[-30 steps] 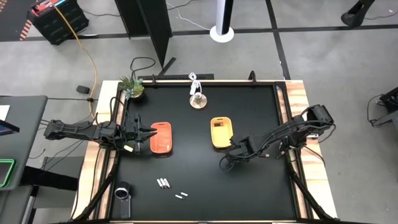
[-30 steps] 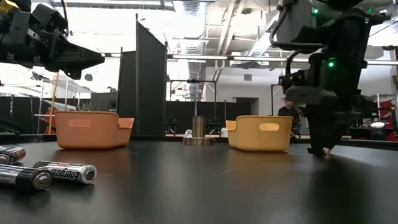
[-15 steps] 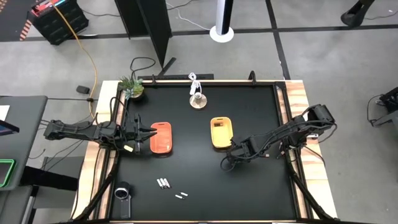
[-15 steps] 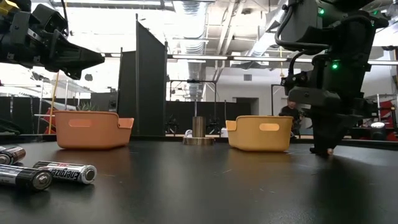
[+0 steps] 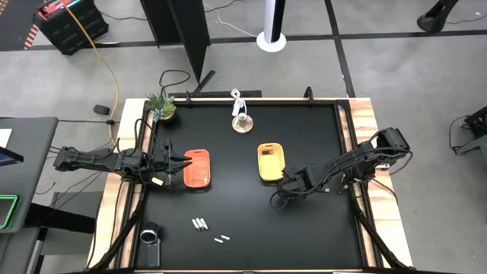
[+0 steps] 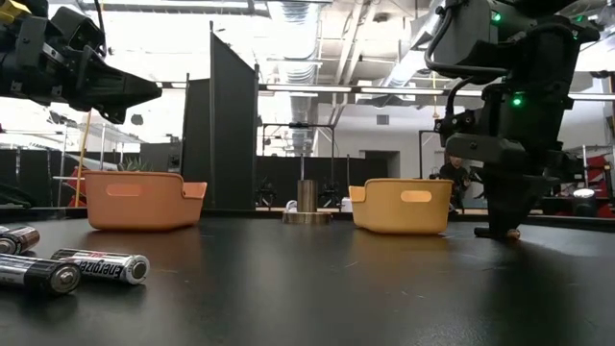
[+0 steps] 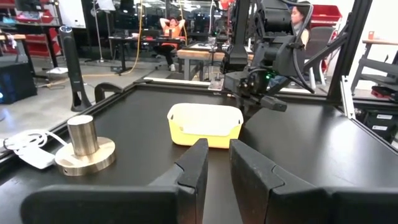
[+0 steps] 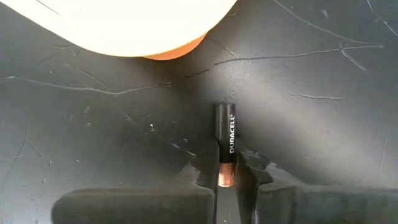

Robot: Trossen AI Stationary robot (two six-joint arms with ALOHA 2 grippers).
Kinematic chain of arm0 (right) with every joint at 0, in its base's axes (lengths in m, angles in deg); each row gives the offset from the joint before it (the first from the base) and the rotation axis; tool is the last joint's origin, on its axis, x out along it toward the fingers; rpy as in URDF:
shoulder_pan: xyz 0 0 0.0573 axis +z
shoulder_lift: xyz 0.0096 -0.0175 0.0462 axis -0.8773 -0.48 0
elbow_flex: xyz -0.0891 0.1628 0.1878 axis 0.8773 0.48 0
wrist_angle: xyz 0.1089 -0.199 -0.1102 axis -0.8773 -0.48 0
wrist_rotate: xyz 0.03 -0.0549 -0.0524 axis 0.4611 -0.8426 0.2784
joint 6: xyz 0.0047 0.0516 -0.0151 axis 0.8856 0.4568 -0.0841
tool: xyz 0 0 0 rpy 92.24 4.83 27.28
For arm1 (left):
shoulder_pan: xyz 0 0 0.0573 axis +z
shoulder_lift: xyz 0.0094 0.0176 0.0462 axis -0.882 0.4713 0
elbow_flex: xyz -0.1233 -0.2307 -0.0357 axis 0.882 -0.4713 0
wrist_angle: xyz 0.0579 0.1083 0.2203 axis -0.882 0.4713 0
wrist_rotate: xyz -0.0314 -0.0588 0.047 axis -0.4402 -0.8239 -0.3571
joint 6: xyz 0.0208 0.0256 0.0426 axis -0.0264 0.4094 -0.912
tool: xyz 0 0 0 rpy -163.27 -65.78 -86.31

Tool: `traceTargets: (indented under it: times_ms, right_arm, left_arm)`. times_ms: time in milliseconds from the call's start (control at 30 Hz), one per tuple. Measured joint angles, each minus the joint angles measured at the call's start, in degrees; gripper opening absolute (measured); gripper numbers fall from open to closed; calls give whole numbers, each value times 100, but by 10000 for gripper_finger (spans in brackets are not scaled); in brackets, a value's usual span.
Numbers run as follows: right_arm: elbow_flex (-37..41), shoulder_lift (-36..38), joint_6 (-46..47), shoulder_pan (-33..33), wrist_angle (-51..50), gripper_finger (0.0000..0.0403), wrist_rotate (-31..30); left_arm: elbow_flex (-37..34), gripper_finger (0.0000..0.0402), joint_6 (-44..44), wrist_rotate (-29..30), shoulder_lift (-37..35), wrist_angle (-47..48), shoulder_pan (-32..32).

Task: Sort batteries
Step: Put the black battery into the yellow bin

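Black and scuffed, the worktop [image 5: 243, 152] fills the wooden frame, with a workshop room beyond it. Low over it, just beside the yellow tray [image 5: 269, 162], the right gripper [image 8: 227, 177] is clamped on a dark battery [image 8: 225, 134], pinching it at its copper-coloured end so that most of the cell sticks out forward past the fingers; that end grip looks meant to leave the body free to drop cleanly into a tray. In the low view the gripper's tip sits at or just above the surface, near the tray's side, which suggests the cell is down on the worktop and has not yet been let go, though which tray it belongs in cannot be told. Farther out, the orange tray [image 5: 197, 169] lies well apart on the other side, and the left gripper [image 7: 214, 174] waits just beside it, raised off the surface with a narrow gap between its fingers and nothing between them. Nearest the front edge, the remaining batteries [image 5: 200, 224] lie loose in two small clusters, dark cells and whitish ones [image 5: 221, 240], not yet sorted. A small metal cylinder on a round base [image 5: 242, 122] stands near the far edge.
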Motion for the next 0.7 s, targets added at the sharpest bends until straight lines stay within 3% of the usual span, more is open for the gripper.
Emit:
traceTargets:
  times_ms: [700]
  right_arm:
    - [-495, -26, -114, 143, -680, 24, 136]
  left_arm:
    - [0, 63, 107, -2, 0, 0, -1]
